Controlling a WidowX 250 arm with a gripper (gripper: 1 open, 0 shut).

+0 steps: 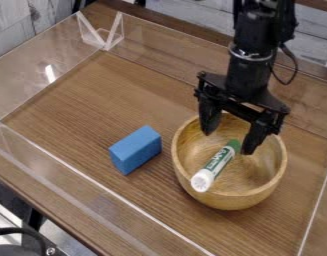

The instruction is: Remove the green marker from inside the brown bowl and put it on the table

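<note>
End effector [238,130] spread wide above the brown bowl [266,174].
You see the green marker [217,165] lying just below its fingertips, inside; bare surface [112,90] extends leftward, past a blue block [134,149].

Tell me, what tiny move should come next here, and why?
Probably lower straight down. The open black end effector hangs over the round light brown wooden bowl, its fingers apart above the white marker with the green band, which lies untouched inside.
</note>
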